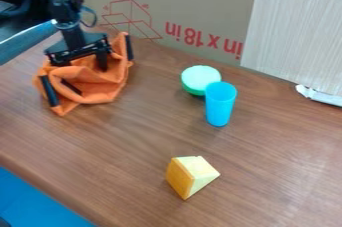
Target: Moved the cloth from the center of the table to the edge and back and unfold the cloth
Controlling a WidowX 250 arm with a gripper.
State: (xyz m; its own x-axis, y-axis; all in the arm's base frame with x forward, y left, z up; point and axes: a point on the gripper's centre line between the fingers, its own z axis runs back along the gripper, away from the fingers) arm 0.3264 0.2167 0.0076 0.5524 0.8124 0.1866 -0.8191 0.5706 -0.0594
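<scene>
And here is the gripper (81, 67) at the upper left, right down at the orange cloth (97, 89), its 2 sides spread apart with folds bunched up between them. The cloth lies in a crumpled heap by the far left side of the surface (143, 136), well away from the middle, its dark strips at odd angles. So this looks like the edge stage of the trip, with the return and the unfolding both to come!

What does the next move want? A firm pinch on 1 raised fold, I'd say, then a lift and a pull towards the middle, letting the heap open out. Watch the green bowl (200, 79) and blue cup (220, 104), 2 neighbours a wide sweep could clip; the yellow wedge (191, 175) sits nearer the camera.
</scene>
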